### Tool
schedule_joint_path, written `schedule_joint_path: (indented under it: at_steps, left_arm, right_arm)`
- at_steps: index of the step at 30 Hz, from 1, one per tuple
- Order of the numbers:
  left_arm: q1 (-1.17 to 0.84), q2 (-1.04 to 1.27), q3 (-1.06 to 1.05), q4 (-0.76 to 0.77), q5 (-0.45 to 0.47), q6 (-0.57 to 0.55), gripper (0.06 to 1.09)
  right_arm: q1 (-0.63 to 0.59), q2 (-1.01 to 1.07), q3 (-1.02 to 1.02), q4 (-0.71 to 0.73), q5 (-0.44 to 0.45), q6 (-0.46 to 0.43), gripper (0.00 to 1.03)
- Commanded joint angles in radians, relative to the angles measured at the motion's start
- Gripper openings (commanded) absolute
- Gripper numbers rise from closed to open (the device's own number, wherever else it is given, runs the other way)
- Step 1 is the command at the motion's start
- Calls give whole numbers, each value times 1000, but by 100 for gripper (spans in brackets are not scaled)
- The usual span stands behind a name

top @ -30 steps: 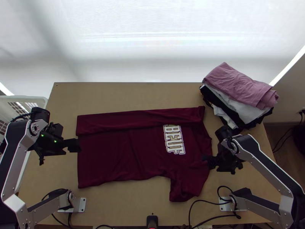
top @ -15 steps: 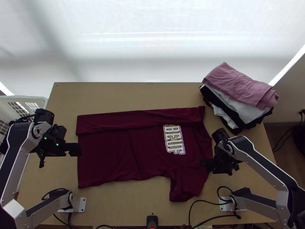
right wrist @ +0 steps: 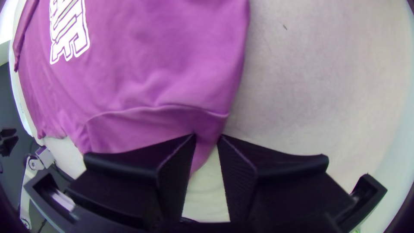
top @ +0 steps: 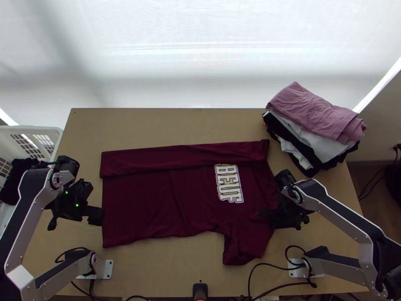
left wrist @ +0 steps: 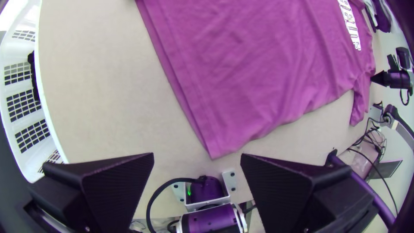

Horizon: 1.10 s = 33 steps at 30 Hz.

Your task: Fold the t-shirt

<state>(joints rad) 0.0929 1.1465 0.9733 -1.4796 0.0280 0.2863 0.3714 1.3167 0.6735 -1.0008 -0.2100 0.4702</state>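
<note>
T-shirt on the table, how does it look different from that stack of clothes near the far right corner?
The maroon t-shirt lies mostly spread out, its far side folded over in a long strip, while the stack of clothes is piled in compact layers. The t-shirt has pale block letters; the stack shows pink, white and black cloth.
</note>
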Motion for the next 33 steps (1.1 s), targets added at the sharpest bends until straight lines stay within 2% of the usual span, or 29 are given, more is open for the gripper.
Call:
schedule_joint_path:
  at_steps: [1, 14, 16, 19, 32, 33]
  left_arm:
    - [-28, -7, -62, -34, -16, 33, 104]
    - [-279, 76, -199, -38, -43, -56, 103]
    - [-283, 108, -197, -22, -43, -58, 103]
    - [-282, 163, -203, -1, -43, -59, 94]
    - [-291, 302, -229, 104, -43, -65, 94]
    - [-291, 311, -232, 104, -45, -65, 91]
  right_arm:
    - [8, -10, -31, 19, -5, -13, 3]
    - [14, -31, -35, 24, -3, -12, 3]
    - [15, -33, -32, 24, -3, -12, 3]
    - [14, -33, -31, 24, -3, -8, 3]
    - [9, -47, -31, 24, -3, -8, 3]
    - [9, -47, -31, 24, -3, -8, 3]
